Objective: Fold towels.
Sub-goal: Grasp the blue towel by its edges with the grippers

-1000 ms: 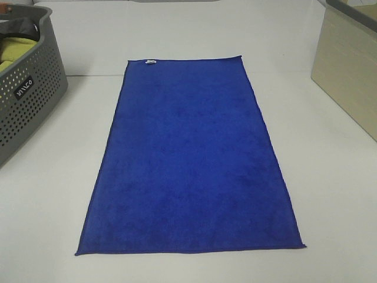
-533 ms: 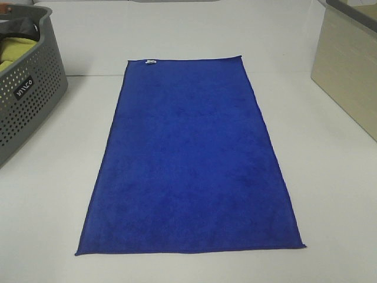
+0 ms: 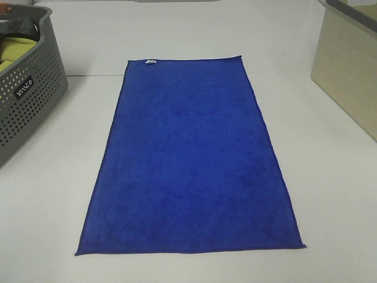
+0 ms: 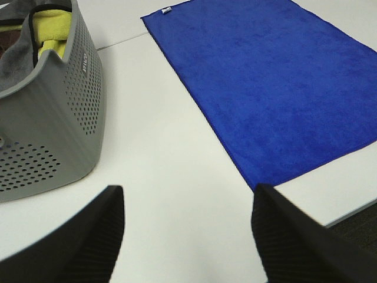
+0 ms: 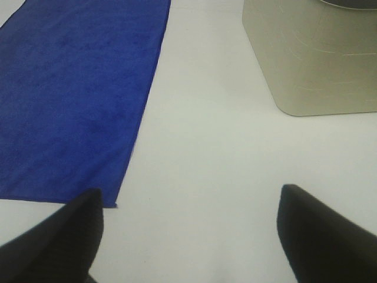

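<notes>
Overhead, the royal-blue towel (image 3: pixel 191 159) lies flat and fully spread on the white table (image 3: pixel 330 194). Its long axis runs away from the camera, and its small white tag (image 3: pixel 151 62) sits on the far short edge near the left corner. A grey perforated basket (image 3: pixel 29 100) holding a yellow-green cloth (image 3: pixel 13 52) stands to the left, and a beige bin (image 3: pixel 347 71) stands to the right. Both are apart from the towel. Neither gripper appears in this view.

The left wrist view alone shows the left gripper (image 4: pixel 187 197). Its jaws are spread wide with nothing between them, over bare table between the basket and the towel's near left corner. This view also shows grey fabric (image 4: pixel 15 56) beside the yellow-green cloth in the basket, and the table's front edge (image 4: pixel 347 213).

The right wrist view alone shows the right gripper (image 5: pixel 191 197). Its jaws are likewise wide and empty, over bare table between the towel's near right corner and the bin.

Compared with the exterior frames from half a second and one second before, nothing has shifted. Towel, basket and bin lie exactly as they did.
</notes>
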You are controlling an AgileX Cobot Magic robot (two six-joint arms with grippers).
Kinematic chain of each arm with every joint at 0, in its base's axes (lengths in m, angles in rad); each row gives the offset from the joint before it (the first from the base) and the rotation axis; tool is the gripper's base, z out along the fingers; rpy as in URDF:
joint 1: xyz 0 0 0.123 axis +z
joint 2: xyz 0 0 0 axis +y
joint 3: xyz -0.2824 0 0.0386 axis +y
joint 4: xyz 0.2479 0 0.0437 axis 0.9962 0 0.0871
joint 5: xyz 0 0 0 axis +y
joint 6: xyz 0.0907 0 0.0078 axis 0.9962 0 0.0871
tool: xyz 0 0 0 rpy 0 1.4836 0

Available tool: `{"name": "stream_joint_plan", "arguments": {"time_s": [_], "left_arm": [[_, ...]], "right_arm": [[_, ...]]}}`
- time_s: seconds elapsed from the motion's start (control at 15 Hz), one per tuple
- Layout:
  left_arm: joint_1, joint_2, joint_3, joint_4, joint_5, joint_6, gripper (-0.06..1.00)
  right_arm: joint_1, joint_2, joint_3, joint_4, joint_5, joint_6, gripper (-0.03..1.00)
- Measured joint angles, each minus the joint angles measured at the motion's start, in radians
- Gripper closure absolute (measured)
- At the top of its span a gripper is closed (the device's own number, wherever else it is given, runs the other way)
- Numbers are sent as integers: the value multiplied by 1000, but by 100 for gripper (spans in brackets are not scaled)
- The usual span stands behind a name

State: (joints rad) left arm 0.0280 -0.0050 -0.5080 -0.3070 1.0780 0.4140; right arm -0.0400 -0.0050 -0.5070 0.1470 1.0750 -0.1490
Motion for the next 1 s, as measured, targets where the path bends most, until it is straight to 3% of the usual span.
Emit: {"name": "stream_joint_plan", "arguments": {"time_s": [1.0], "left_arm": [[0,0,0,0,0,0,34]], "right_arm": [[0,0,0,0,0,0,20]]}}
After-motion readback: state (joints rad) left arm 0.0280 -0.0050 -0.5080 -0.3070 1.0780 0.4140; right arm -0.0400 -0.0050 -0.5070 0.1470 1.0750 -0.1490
